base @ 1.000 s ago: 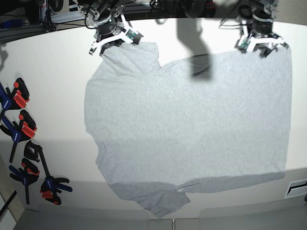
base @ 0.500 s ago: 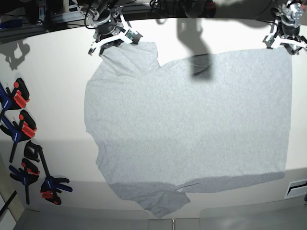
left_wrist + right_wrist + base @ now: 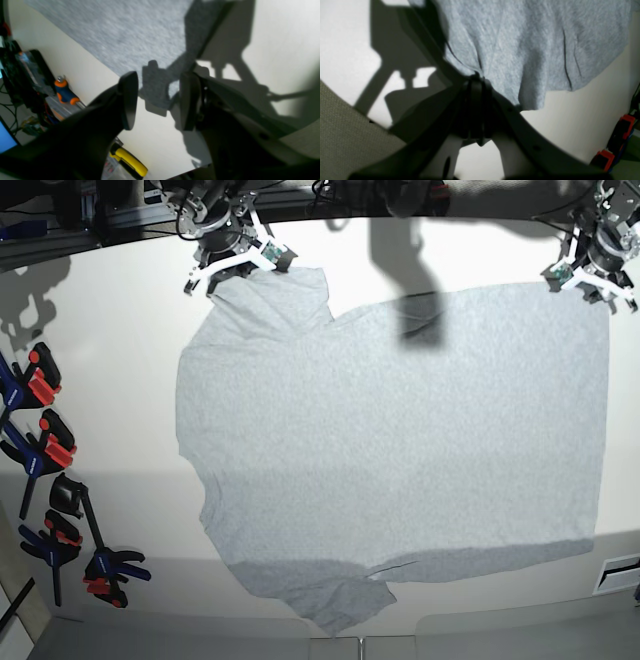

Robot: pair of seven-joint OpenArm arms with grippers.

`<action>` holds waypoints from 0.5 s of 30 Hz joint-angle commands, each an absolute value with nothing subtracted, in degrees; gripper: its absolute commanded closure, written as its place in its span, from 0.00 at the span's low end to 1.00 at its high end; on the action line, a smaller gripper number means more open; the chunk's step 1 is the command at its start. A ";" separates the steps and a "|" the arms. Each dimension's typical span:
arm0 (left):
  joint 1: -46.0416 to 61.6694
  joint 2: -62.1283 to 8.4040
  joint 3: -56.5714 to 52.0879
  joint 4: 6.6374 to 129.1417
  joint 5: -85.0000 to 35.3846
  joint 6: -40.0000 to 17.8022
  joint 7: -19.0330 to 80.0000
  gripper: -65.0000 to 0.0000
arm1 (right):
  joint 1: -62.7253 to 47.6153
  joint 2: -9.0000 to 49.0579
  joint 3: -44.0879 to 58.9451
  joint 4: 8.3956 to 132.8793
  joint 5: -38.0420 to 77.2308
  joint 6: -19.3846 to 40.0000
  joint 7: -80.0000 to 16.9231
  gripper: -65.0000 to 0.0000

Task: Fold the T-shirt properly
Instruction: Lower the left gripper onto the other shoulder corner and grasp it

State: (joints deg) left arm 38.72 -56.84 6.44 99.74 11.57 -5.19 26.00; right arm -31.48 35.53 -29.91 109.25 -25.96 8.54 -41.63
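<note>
Grey heather T-shirt [image 3: 400,440] lies spread flat across the white table [image 3: 120,380], plain side up, one sleeve at the far edge and one at the near edge (near one partly folded under). Your right gripper [image 3: 476,82] is pinched tight on the far sleeve hem, fabric bunching into creases at the tips. Your left gripper [image 3: 158,100] hovers w/ fingers [image 3: 128,100] apart, nothing between them, over the shirt's far hem corner. Spring clamps [image 3: 45,450] sit beside the shirt, well apart from it.
</note>
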 commanded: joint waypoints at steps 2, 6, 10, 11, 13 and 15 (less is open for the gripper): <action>39.03 -57.93 6.04 100.16 11.86 -5.13 24.80 0.61 | -32.38 36.16 -30.00 108.36 -24.05 10.00 -45.04 1.00; 38.87 -57.60 6.04 100.05 11.29 -8.14 23.18 0.61 | -32.36 36.01 -30.00 108.36 -24.05 9.65 -44.99 1.00; 38.06 -55.70 6.04 100.05 10.85 -8.23 21.98 0.62 | -32.40 36.03 -30.02 108.36 -24.03 7.99 -44.99 1.00; 37.65 -55.02 6.04 100.03 10.87 -8.23 22.15 0.62 | -32.40 36.01 -30.02 108.36 -24.03 7.49 -44.99 1.00; 36.62 -53.71 6.04 99.66 10.85 -8.25 22.20 0.62 | -32.38 36.03 -30.02 108.36 -24.05 6.50 -44.99 1.00; 35.64 -52.51 6.04 98.65 10.87 -8.49 22.20 0.62 | -32.38 36.03 -30.02 108.36 -24.05 5.96 -44.97 1.00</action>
State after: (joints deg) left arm 35.48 -51.62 6.44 98.48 10.72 -8.45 22.22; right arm -31.62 35.35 -29.95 109.01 -25.47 5.26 -42.04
